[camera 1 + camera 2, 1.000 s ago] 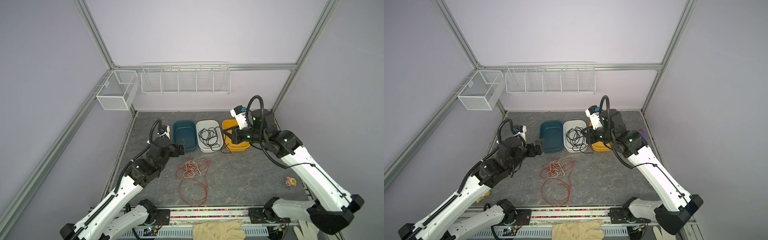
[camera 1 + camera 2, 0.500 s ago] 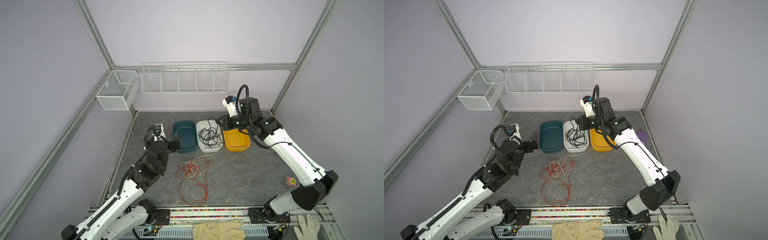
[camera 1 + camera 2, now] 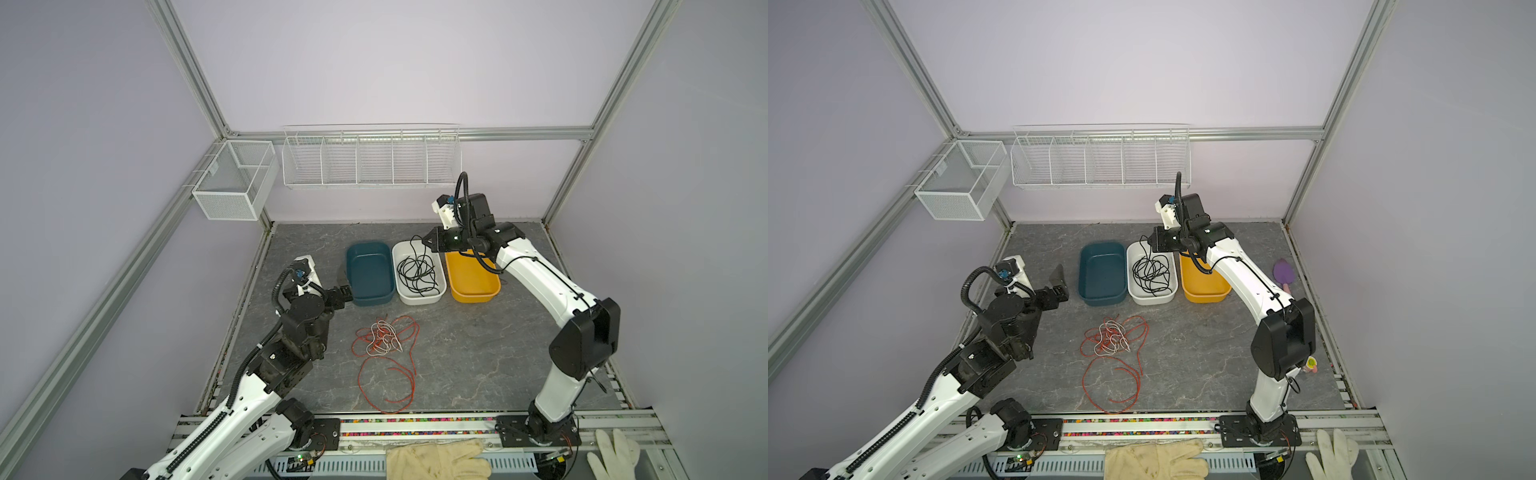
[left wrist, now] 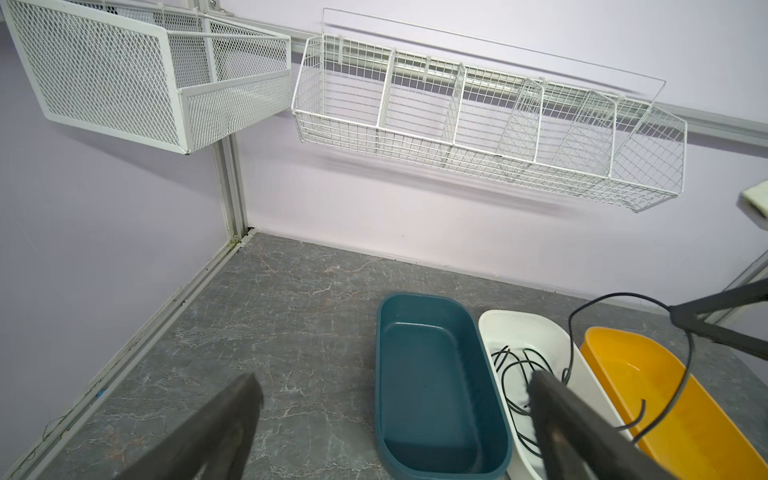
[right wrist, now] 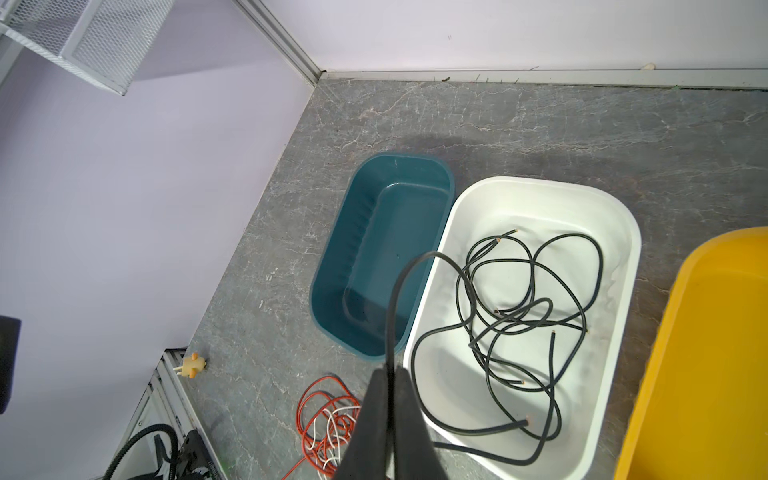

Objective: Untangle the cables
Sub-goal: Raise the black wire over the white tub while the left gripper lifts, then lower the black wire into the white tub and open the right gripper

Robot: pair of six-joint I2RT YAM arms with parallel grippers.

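Black thin cable (image 3: 417,272) heaped in white plastic tub (image 5: 540,195), one strand pinched between right fingers (image 5: 372,415). Left fingers (image 4: 224,424) spread, empty. Risk: a pull drags the heap out onto the red-orange and white wire tangle (image 3: 384,338) nearby.

Three tubs (image 3: 370,274); two wire baskets (image 3: 371,160); two gloves (image 3: 436,459)

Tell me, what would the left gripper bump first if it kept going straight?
Probably the blue bin: the open left gripper points at it from close by, though it might pass over the rim.
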